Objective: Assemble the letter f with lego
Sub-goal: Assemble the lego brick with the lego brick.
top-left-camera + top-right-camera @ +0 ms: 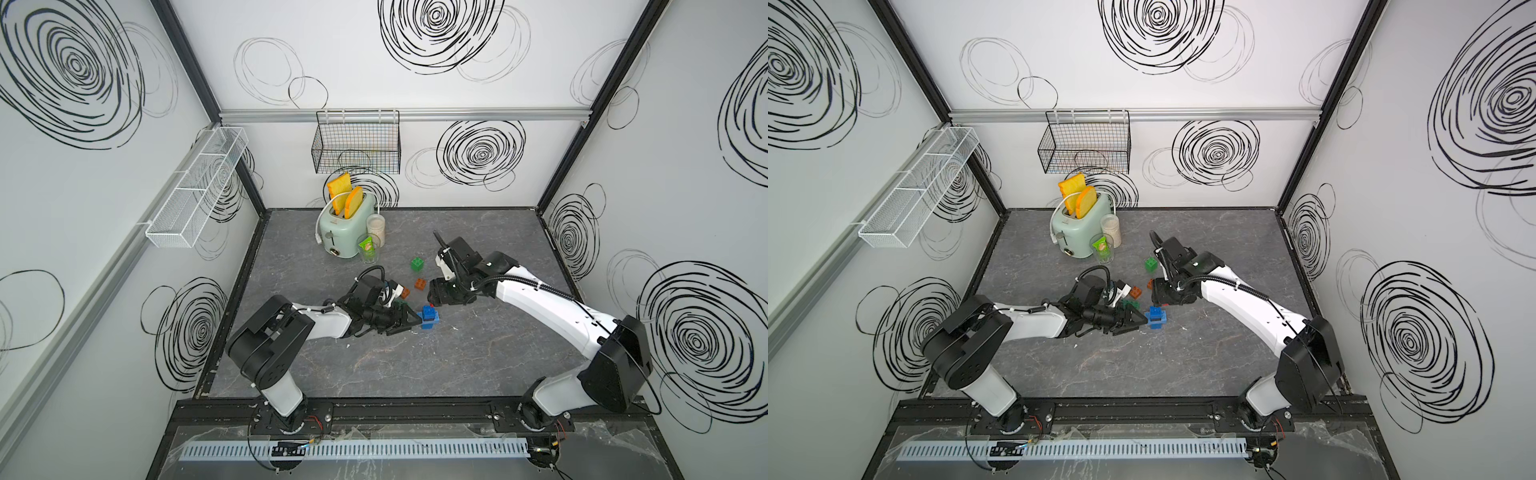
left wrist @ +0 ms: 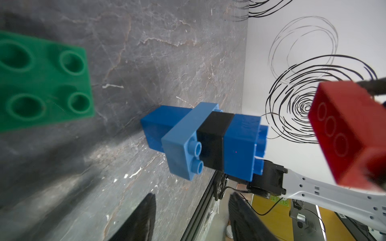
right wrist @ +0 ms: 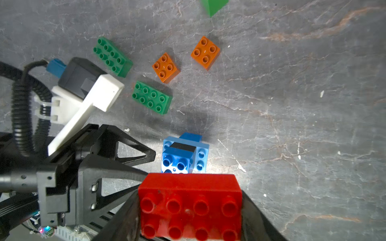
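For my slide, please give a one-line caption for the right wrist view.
Right claw grips a red oblong plastic brick near the blue-and-black brick stack on the grey marbled table.

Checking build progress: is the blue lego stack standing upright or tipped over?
Upright: the blue stack stands base-down on the table, top studs facing up in the right wrist view.

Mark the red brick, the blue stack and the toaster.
red brick [image 3: 189, 206]: right wrist view, studded top face.
blue stack [image 2: 240, 146]: left wrist view, dark blue brick's side.
toaster [image 1: 345, 232]: in a top view, mint side wall.
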